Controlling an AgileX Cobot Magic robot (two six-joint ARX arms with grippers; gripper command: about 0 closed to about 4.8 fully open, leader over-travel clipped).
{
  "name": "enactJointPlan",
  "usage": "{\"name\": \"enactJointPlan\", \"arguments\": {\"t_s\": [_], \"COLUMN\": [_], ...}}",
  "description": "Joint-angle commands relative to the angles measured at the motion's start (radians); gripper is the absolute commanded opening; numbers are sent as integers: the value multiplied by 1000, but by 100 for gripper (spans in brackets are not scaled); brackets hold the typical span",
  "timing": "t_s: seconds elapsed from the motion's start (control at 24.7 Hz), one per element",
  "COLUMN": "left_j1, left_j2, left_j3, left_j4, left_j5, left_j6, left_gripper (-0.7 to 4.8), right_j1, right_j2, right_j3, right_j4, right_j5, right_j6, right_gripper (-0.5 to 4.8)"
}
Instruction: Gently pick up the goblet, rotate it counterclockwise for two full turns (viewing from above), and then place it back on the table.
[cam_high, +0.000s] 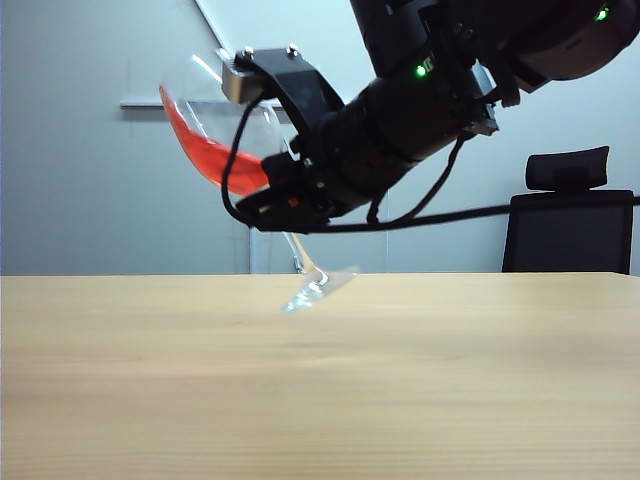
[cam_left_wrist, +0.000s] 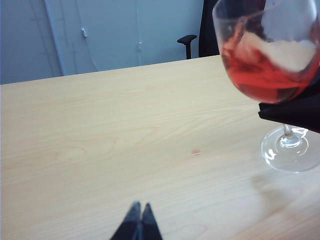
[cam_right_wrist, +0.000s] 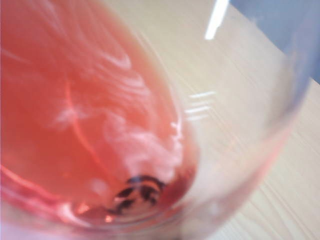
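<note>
Goblet (cam_high: 215, 145) tilts in right claw (cam_high: 275, 195), above table (cam_high: 320, 390).

One goblet (cam_high: 215, 140), holding red liquid (cam_high: 205, 152), tilted and clear of the table (cam_high: 320, 400). One table. Two grippers: the right gripper (cam_high: 275, 190) closed on the goblet at the base of its bowl, over the table top; the left gripper (cam_left_wrist: 139, 222) closed and holding nothing, over the near edge. One small pink spot (cam_left_wrist: 196, 152) mid-table. One chair (cam_high: 568, 225) beyond the far edge.
</note>
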Motion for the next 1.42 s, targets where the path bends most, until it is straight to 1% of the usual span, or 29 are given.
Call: {"name": "enactJointPlan", "arguments": {"t_s": [0.04,0.08,0.24,0.41,0.57,0.73,0.89,1.01,1.13,1.34,1.42], "left_j1": [-2,-2,-2,-2,-2,-2,-2,-2,-2,3,10], "left_j2": [0,0,0,0,0,0,0,0,0,0,0], "left_j3": [2,2,2,2,2,2,2,2,2,2,2], "left_j4": [12,12,12,12,12,12,12,12,12,12,12], "left_j5": [4,4,4,4,4,4,4,4,4,4,4], "left_j6": [0,0,0,0,0,0,0,0,0,0,0], "left_gripper": [-5,-5,-4,-5,-5,-5,-5,-5,-5,-5,-5], "right_j1": [2,2,2,2,-2,-11,-24,-56,-113,-143,-149], "right_j2": [-15,-15,-14,-14,-14,-14,-13,14,85,163,188], "right_j3": [9,8,8,-6,-63,-150,-187,-192,-192,-191,-191], "right_j4": [123,161,245,323,478,621,639,642,689,745,774], "right_j5": [-86,-124,-184,-192,-226,-227,-227,-230,-230,-230,-241], "right_j6": [78,126,206,300,391,500,502,502,502,496,474], "right_gripper": [-5,-5,-5,-5,-5,-5,-5,-5,-5,-5,-5]}}
